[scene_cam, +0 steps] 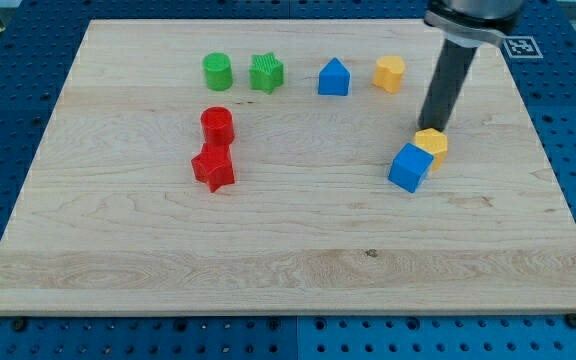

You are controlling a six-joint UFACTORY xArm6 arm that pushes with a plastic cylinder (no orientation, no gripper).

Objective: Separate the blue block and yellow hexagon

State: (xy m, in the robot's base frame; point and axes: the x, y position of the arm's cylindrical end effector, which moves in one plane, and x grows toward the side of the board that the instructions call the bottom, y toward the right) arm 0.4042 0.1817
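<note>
Nearest, one blue cube touches one yellow hexagon, my tip holding nothing just behind it; leftward sit two red blocks; farthest, two green blocks, one blue house-shaped block, one yellow block.

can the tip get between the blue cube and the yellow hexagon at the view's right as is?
Probably not directly. My tip sits just behind the yellow hexagon, which touches the blue cube, so no gap shows. Board around the pair is open; pushing one sideways looks feasible.
</note>
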